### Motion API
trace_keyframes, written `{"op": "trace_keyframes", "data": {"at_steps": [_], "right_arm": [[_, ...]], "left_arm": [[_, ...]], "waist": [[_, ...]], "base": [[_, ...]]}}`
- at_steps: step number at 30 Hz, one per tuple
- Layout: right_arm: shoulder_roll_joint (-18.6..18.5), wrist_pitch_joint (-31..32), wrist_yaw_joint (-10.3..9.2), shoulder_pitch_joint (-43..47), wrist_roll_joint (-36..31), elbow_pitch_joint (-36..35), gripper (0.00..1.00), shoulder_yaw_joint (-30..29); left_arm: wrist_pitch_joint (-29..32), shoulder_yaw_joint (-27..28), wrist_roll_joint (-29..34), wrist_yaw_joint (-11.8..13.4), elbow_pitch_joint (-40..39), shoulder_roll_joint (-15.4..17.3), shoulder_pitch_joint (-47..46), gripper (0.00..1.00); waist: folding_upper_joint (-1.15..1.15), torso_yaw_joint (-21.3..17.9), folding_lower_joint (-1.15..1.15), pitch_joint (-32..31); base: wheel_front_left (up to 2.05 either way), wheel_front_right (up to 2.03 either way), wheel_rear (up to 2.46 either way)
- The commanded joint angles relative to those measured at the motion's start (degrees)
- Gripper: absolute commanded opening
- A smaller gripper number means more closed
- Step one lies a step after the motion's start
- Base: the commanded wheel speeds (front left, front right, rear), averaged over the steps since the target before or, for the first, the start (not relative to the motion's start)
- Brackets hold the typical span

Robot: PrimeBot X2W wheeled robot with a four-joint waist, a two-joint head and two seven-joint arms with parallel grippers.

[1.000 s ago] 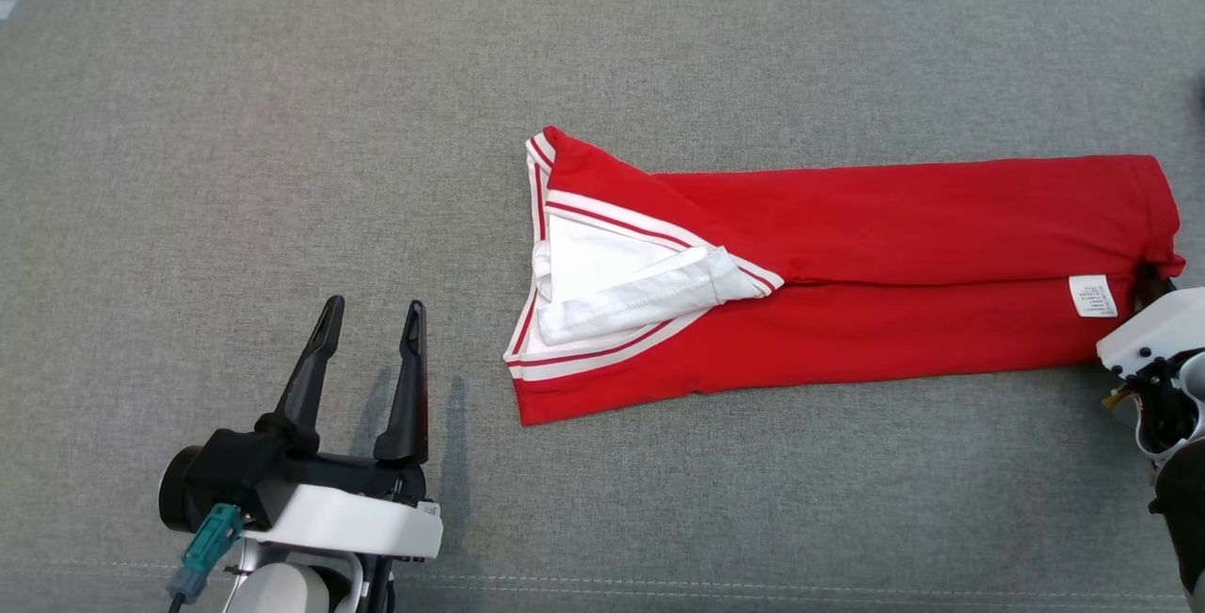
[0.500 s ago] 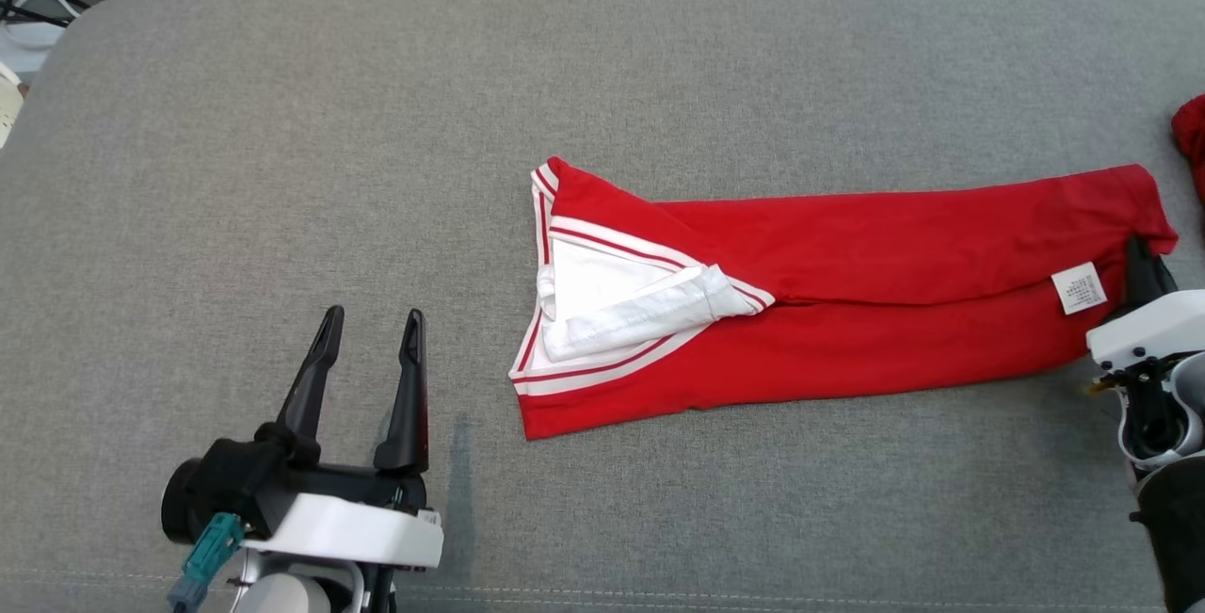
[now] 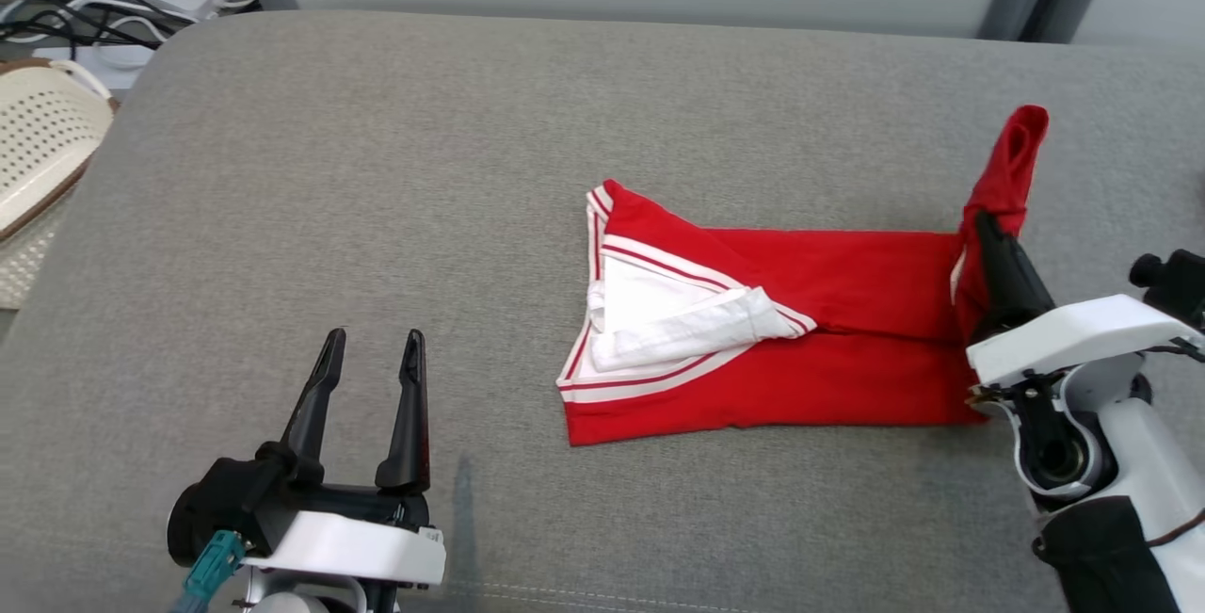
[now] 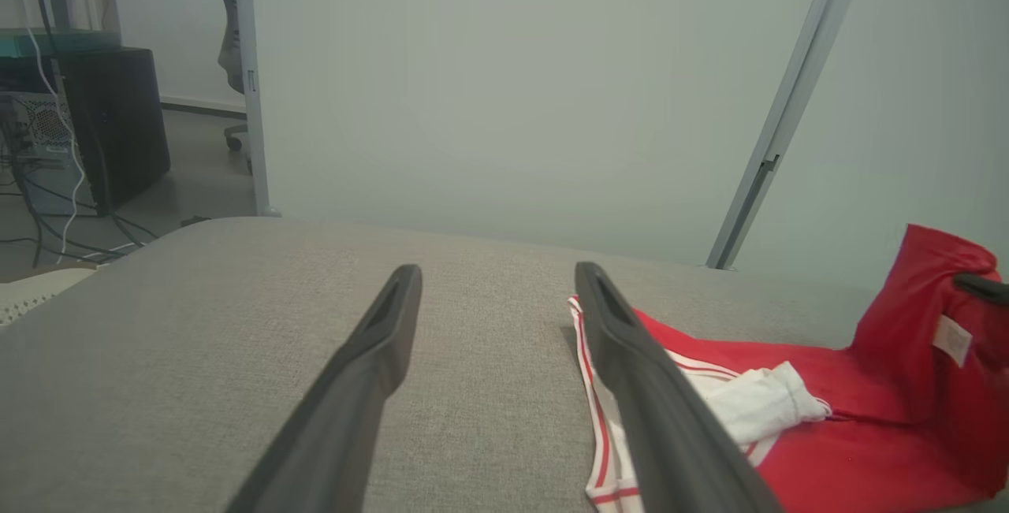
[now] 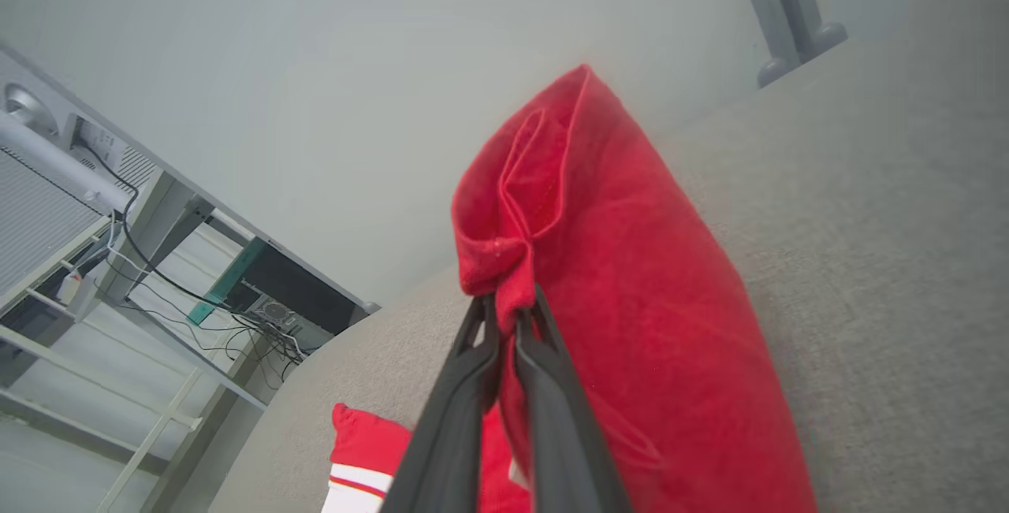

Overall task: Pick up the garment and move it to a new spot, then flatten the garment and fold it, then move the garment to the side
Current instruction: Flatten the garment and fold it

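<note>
One end of garment (image 3: 828, 349) stands pinched in right end effector (image 5: 508, 310).

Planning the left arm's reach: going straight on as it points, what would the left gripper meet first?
Likely nothing but bare grey cushion: the left gripper points across it, and the garment lies off to its right, though depth is unclear.

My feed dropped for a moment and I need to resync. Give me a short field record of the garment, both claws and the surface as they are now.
garment: red cloth garment with white-and-red striped trim, folded into a long strip, lying flat except for one end
surface: grey fabric cushion top
left claw: open, empty, apart from the garment
right claw: shut on the garment's lifted right end
fold: raised end not yet laid over
nearby: cream perforated basket beyond the left edge
</note>
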Motion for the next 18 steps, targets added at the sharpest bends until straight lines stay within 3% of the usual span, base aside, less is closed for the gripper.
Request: {"op": "trace_keyframes", "data": {"at_steps": [1,9,18], "right_arm": [[0.5,0.3,0.01,0.2,-0.3,-2.4,0.0,1.2],[4.2,2.4,0.01,0.9,-2.1,-6.0,0.0,3.2],[5.8,2.3,0.01,1.0,-1.3,-3.8,0.0,9.5]], "left_arm": [[-0.3,1.7,-0.2,0.5,-1.6,0.3,-0.3,1.0],[-0.3,1.2,-0.5,0.8,-1.7,0.3,0.1,1.0],[-0.3,0.5,-0.5,1.1,-2.8,0.3,0.4,1.0]], "waist": [[0.0,1.1,0.0,-0.6],[0.0,6.0,0.0,-1.5],[0.0,10.0,0.0,-1.9]], "base": [[0.0,0.0,0.0],[0.0,0.0,0.0],[0.0,0.0,0.0]]}}
